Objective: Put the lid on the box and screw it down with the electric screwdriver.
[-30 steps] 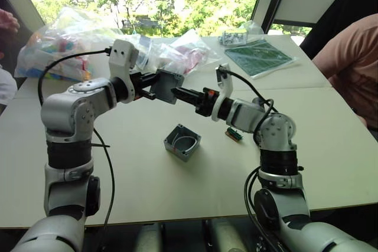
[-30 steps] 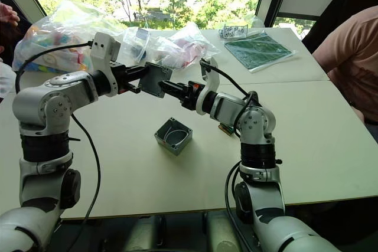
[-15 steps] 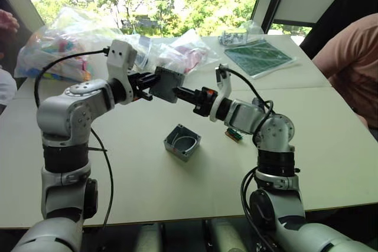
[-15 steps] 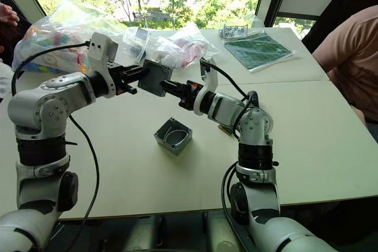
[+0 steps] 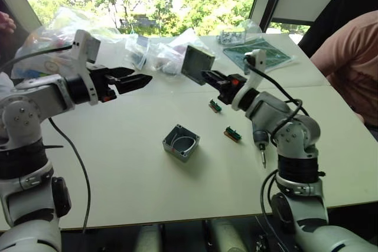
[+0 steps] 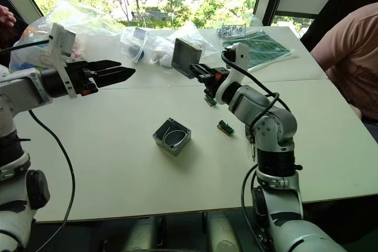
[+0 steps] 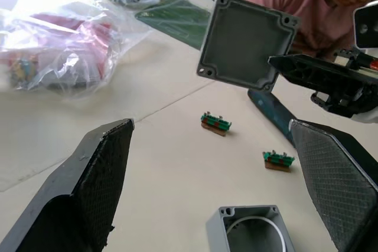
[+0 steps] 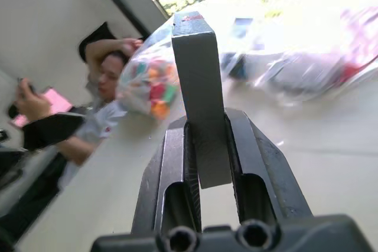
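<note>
- The box [image 5: 182,142] sits open on the bench [image 5: 142,187], nearest of the task's things, with a loop of wire showing inside. No lid is on it, so the first step is not done.
- The electric screwdriver [image 5: 260,144] lies on the bench to the right of the box, partly behind the right arm. Its thin bit points toward the near edge. Nothing holds it, so the screwing looks untouched; I judge the task to be early.
- Two small green-and-orange parts [image 5: 233,134] lie on the bench between the box and the screwdriver, and a little farther back.
- The right gripper [image 8: 207,146] holds the lid [image 5: 198,64] in the air, above and beyond the box. Its fingers pinch the lid by one edge, with the lid standing nearly upright.
- The left gripper [image 5: 137,80] hangs over the bench, well apart from the lid, fingers spread and empty.
- What is left: lower the lid onto the box, line up the corner holes, take the screwdriver, drive the screws.
- Hard to tell: no screws can be made out anywhere, and the bags [image 5: 147,51] at the far side hide their contents.
- A person's arm [image 5: 348,63] sits at the far right.
</note>
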### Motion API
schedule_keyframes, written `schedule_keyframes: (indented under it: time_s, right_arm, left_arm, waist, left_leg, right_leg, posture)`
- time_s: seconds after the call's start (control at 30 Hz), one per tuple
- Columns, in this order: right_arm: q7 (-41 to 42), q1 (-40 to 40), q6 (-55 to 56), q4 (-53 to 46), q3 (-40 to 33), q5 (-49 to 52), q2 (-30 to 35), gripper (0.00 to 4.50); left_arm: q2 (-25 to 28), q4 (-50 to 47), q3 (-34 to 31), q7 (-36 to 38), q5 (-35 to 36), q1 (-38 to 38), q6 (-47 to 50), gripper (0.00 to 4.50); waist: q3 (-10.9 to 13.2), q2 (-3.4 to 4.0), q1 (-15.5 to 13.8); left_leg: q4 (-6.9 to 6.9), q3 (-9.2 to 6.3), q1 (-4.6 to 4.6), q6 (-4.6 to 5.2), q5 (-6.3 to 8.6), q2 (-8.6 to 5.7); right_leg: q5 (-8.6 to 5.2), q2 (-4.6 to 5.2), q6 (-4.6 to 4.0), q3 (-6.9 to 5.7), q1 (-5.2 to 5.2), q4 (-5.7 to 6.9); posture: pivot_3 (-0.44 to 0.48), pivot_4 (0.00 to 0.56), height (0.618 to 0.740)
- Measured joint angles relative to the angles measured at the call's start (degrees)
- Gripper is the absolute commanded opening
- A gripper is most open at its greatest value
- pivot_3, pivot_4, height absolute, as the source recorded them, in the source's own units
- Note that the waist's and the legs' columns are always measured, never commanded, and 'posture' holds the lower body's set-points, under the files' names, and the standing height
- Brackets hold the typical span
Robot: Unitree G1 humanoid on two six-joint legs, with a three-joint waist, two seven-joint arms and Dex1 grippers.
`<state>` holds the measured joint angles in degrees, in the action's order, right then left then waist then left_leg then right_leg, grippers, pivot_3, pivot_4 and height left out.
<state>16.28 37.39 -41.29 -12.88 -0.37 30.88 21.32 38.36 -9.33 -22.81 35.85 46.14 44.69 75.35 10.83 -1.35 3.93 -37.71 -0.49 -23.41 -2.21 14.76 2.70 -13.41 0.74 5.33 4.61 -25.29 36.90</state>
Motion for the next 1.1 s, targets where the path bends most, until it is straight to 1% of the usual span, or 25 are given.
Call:
schedule_keyframes:
  time_s: [0.03, 0.07, 0.1, 0.13, 0.17, 0.23, 0.27, 0.3, 0.37, 0.47, 0.5, 0.6, 0.67, 0.8, 0.9, 1.1]
  right_arm:
    - [2.12, -1.34, 4.47, -0.58, 3.03, -4.63, 3.23, 0.17]
    - [4.93, -3.09, 10.74, -0.95, 6.55, -10.22, 6.94, 0.17]
    - [6.82, -4.87, 15.98, -1.25, 8.51, -14.13, 9.59, 0.17]
    - [7.86, -6.79, 19.87, -1.66, 9.20, -16.72, 10.79, 0.17]
    - [8.09, -9.43, 25.68, -1.94, 10.19, -20.93, 12.38, 0.17]
    - [8.41, -13.98, 35.41, -1.83, 12.15, -28.06, 15.30, 0.17]
    - [8.32, -15.47, 39.64, -1.59, 13.07, -31.28, 16.78, 0.17]
    - [8.25, -16.73, 43.86, -1.22, 13.89, -34.53, 17.91, 0.17]
    - [6.16, -18.87, 54.07, -0.06, 15.71, -42.73, 18.64, 0.17]
    - [1.11, -19.30, 64.09, 2.07, 18.74, -54.28, 18.31, 0.17]
    - [-0.35, -19.29, 66.09, 2.92, 19.52, -57.23, 17.95, 0.17]
    - [-4.70, -18.82, 70.59, 5.80, 20.50, -65.41, 16.84, 0.17]
    - [-6.32, -18.22, 72.32, 7.19, 20.58, -68.17, 16.05, 0.17]
    - [-8.06, -16.58, 73.70, 10.36, 20.88, -71.41, 13.88, 0.17]
    - [-8.91, -16.24, 75.70, 11.40, 22.54, -74.64, 13.28, 0.17]
    - [-9.97, -16.59, 77.28, 13.01, 23.66, -78.53, 13.01, 0.17]
  left_arm:
    - [-0.78, 0.61, -0.26, -0.55, 0.22, 0.06, -0.16, 2.88]
    - [-1.72, 1.10, -0.40, -1.28, 0.53, 0.13, -0.55, 2.49]
    - [-2.80, 1.32, -0.62, -1.83, 0.66, 0.22, -1.32, 2.09]
    - [-3.93, 1.32, -0.72, -2.49, 0.62, 0.15, -2.82, 1.80]
    - [-5.18, 1.21, -0.39, -2.82, 0.40, -0.05, -4.89, 1.37]
    - [-5.68, 0.84, 0.79, -2.78, 0.09, -1.02, -7.28, 0.55]
    - [-5.66, 0.69, 1.52, -2.51, 0.14, -1.43, -7.28, 0.23]
    - [-5.69, 0.61, 2.20, -2.21, 0.33, -1.80, -7.21, 0.08]
    - [-5.65, 0.48, 4.81, -1.12, 0.69, -2.57, -7.09, 0.08]
    - [-4.19, -0.17, 10.18, 1.58, 0.59, -3.70, -7.03, 0.08]
    - [-3.94, -0.28, 11.97, 2.31, 0.36, -4.04, -7.21, 0.08]
    - [-3.13, 0.26, 18.45, 4.18, -3.50, -4.21, -10.86, 0.08]
    - [-2.66, 1.16, 21.12, 5.86, -5.36, -4.27, -12.83, 0.08]
    - [-3.64, 4.78, 23.55, 9.38, -6.89, -3.24, -16.16, 0.08]
    - [-3.22, 5.39, 26.12, 12.81, -7.68, -3.29, -17.37, 0.08]
    - [-1.35, 4.16, 26.64, 15.11, -8.90, -6.09, -18.48, 0.08]
  waist:
    - [0.01, -0.02, 0.03]
    - [0.02, -0.03, 0.05]
    - [0.02, -0.04, 0.03]
    - [0.02, -0.05, 0.01]
    - [0.01, -0.06, -0.04]
    - [0.02, -0.08, 0.04]
    - [0.03, -0.07, 0.07]
    - [0.03, -0.08, 0.11]
    - [0.04, -0.10, 0.12]
    - [0.04, -0.11, 0.07]
    - [0.05, -0.12, 0.03]
    - [0.06, -0.15, -0.03]
    - [0.05, -0.17, -0.03]
    - [0.05, -0.18, -0.05]
    - [0.06, -0.18, 0.02]
    - [0.05, -0.18, -0.01]
  left_leg:
    - [0.00, 0.01, -0.01, 0.00, 0.00, 0.01]
    - [0.03, 0.01, 0.00, 0.00, 0.00, 0.01]
    - [0.07, 0.01, 0.01, 0.00, 0.00, 0.01]
    - [0.15, 0.00, 0.04, 0.00, 0.00, 0.02]
    - [0.23, 0.00, 0.06, -0.01, -0.01, 0.02]
    - [0.37, 0.02, 0.08, -0.07, -0.04, 0.01]
    - [0.40, 0.07, 0.10, -0.08, -0.05, 0.01]
    - [0.41, 0.08, 0.12, -0.08, -0.05, 0.01]
    - [0.40, 0.07, 0.13, -0.12, -0.07, 0.02]
    - [0.37, 0.07, 0.17, -0.26, -0.15, 0.01]
    - [0.35, 0.07, 0.17, -0.30, -0.18, 0.01]
    - [0.32, 0.07, 0.16, -0.57, -0.34, -0.01]
    - [0.30, 0.07, 0.17, -0.58, -0.35, -0.01]
    - [0.32, 0.06, 0.16, -0.58, -0.35, 0.00]
    - [0.35, 0.06, 0.16, -0.58, -0.35, 0.00]
    - [0.33, 0.05, 0.20, -0.57, -0.35, 0.00]
  right_leg:
    - [0.00, -0.01, 0.00, 0.00, -0.01, -0.02]
    - [0.01, -0.02, 0.00, 0.01, -0.02, -0.01]
    - [0.01, -0.03, 0.00, 0.01, -0.02, 0.00]
    - [0.02, -0.04, -0.01, 0.01, -0.01, -0.02]
    - [0.06, -0.04, -0.08, 0.02, -0.02, -0.03]
    - [0.06, -0.05, -0.09, 0.05, -0.08, -0.04]
    - [0.06, -0.05, -0.09, 0.10, -0.08, -0.03]
    - [0.06, -0.05, -0.09, 0.11, -0.08, -0.04]
    - [0.06, -0.06, -0.09, 0.11, -0.10, 0.02]
    - [0.06, -0.06, -0.13, 0.13, -0.08, 0.04]
    - [-0.04, -0.05, -0.29, 0.13, -0.07, 0.04]
    - [0.01, -0.04, -0.46, 0.16, -0.05, 0.05]
    - [0.03, -0.04, -0.50, 0.16, -0.04, 0.05]
    - [0.04, -0.05, -0.51, 0.15, -0.05, 0.08]
    - [0.05, -0.05, -0.47, 0.15, -0.06, 0.08]
    - [0.03, -0.05, -0.50, 0.15, -0.04, 0.14]
  posture:
    - [0.000, 0.150, 0.740]
    - [0.000, 0.150, 0.740]
    - [0.000, 0.150, 0.740]
    - [0.000, 0.150, 0.740]
    - [0.000, 0.150, 0.740]
    - [0.000, 0.150, 0.740]
    - [0.000, 0.150, 0.740]
    - [0.000, 0.150, 0.740]
    - [0.000, 0.150, 0.740]
    - [0.000, 0.150, 0.740]
    - [0.000, 0.150, 0.740]
    - [0.000, 0.150, 0.740]
    - [0.000, 0.150, 0.740]
    - [0.000, 0.150, 0.740]
    - [0.000, 0.150, 0.740]
    - [0.000, 0.150, 0.740]
